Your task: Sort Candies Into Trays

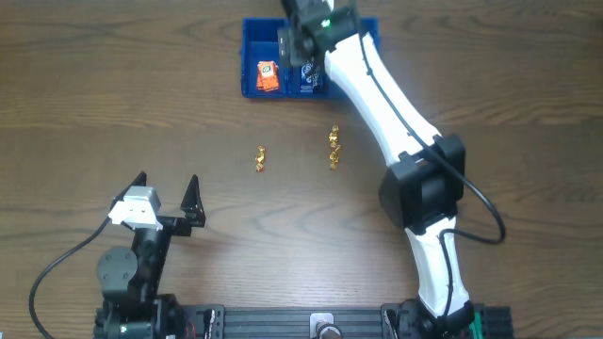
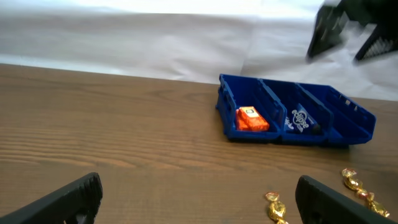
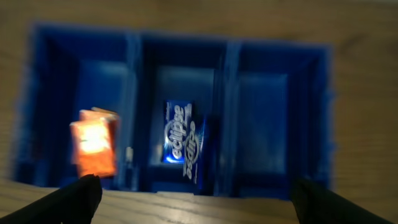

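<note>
A blue tray [image 1: 248, 56] with three compartments stands at the far middle of the table. Its left compartment holds two orange candies [image 1: 268, 75], the middle one blue packets [image 1: 309, 79]. My right gripper [image 1: 300, 49] hangs open and empty above the tray; its wrist view looks down on the orange candies [image 3: 93, 146], the blue packets [image 3: 185, 140] and a bare third compartment [image 3: 264, 118]. Gold-wrapped candies lie on the wood, one [image 1: 261, 158] left of a pair [image 1: 334, 149]. My left gripper [image 1: 168, 193] is open near its base, well short of them.
The left wrist view shows the tray [image 2: 354, 118], the gold candies [image 2: 275, 207] [image 2: 360, 190] in front of it and the right gripper [image 2: 348, 34] above it. A white sheet [image 2: 124, 37] lies beyond the table's far edge. Bare wood surrounds the candies.
</note>
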You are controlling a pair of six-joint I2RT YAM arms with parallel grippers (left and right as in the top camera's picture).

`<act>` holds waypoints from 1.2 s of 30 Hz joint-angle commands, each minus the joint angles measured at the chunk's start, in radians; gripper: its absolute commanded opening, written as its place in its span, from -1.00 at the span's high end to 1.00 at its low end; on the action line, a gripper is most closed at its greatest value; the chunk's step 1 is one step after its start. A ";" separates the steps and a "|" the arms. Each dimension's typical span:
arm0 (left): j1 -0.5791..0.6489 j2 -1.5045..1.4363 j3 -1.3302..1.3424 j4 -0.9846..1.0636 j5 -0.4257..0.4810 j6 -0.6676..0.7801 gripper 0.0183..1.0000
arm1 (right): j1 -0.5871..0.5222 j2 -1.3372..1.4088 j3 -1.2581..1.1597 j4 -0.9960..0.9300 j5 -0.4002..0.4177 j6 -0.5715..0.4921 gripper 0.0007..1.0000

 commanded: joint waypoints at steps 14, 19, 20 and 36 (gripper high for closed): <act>-0.004 -0.005 -0.021 -0.031 0.024 0.007 -1.00 | 0.349 -0.094 -0.407 -0.054 -0.083 0.367 -1.00; -0.004 -0.005 -0.021 -0.031 0.024 0.007 -1.00 | 0.349 -0.021 -0.460 0.050 -0.097 0.393 -1.00; -0.004 -0.005 -0.021 -0.031 0.024 0.007 -1.00 | 0.349 -0.003 -0.460 0.064 -0.097 0.393 -1.00; -0.004 -0.005 -0.021 -0.031 0.024 0.007 -1.00 | 0.348 0.077 -0.460 0.134 -0.116 0.416 -0.79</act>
